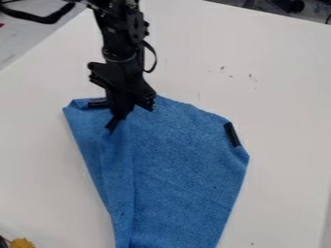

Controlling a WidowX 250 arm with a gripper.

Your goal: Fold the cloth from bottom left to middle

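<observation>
The black gripper (112,127) hangs from the top of the camera view over the upper left part of the blue cloth (188,164). Its fingers are together at a gathered bit of cloth and look shut on it. From there a long fold runs down the cloth's left side to the bottom edge of the view. One black strip (231,134) lies at the cloth's right edge, and another black strip (97,103) is at the upper left corner, partly behind the gripper.
The cloth lies on a white table (284,97). An orange-yellow object (22,243) sits at the bottom left corner beside something dark. A black cable (38,18) loops at the top left. Dark items stand beyond the table's far edge at the top right.
</observation>
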